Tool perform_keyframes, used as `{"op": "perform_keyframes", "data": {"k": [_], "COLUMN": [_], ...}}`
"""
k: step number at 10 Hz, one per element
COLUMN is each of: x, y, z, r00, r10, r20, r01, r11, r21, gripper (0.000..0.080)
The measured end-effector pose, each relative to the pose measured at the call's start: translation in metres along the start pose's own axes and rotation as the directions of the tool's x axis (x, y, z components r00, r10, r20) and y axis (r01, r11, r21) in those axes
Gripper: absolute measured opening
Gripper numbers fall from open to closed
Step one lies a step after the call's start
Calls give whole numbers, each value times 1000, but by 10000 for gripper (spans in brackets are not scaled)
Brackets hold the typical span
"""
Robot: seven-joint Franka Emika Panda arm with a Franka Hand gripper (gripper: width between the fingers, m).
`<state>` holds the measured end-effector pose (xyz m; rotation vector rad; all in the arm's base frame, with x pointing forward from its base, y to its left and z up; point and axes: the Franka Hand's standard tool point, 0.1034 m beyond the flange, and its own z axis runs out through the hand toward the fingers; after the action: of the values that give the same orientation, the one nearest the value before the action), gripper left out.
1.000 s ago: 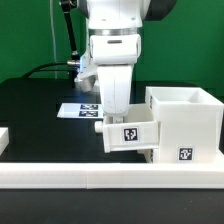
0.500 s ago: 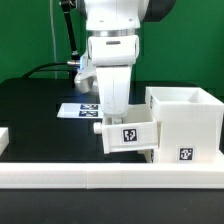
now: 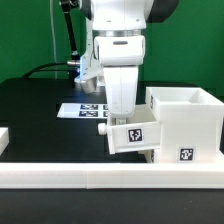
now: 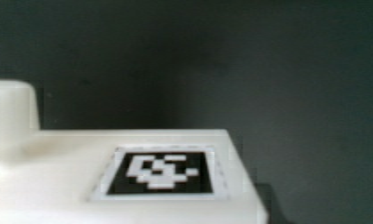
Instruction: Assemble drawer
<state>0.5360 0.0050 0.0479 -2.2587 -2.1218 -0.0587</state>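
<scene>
My gripper [image 3: 121, 116] reaches down from above into a small white drawer tray [image 3: 134, 137] with a black-and-white tag on its front. It is shut on the tray, and the tray hides the fingertips. The tray hangs slightly tilted, just above the table. Its right side is against the open side of the tall white cube-like housing [image 3: 186, 125], which stands at the exterior view's right with a tag low on its front. In the wrist view only a white surface with a tag [image 4: 162, 170] and a rounded white knob [image 4: 5, 115] show; no fingers are visible.
A long low white border rail [image 3: 100, 180] runs along the front of the black table. The marker board [image 3: 82, 108] lies behind the gripper. A white part [image 3: 4, 136] shows at the left edge. Cables hang at the back left.
The gripper and the tray have shifted toward the exterior view's right, closer to the housing, and the tray now tilts a little more.
</scene>
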Motion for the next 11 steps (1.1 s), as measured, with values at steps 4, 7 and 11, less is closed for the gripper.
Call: {"op": "perform_keyframes", "data": {"k": [4, 7, 11], "x": [1, 1, 2], "y": [1, 1, 4], "z": [0, 0, -2], "r00": [1000, 1000, 1000], "r10": [21, 17, -24], "r20": [-2, -2, 17], "r01": [-21, -17, 25], "r11": [1000, 1000, 1000], "r21": [-8, -9, -18], "gripper": [42, 42, 44]}}
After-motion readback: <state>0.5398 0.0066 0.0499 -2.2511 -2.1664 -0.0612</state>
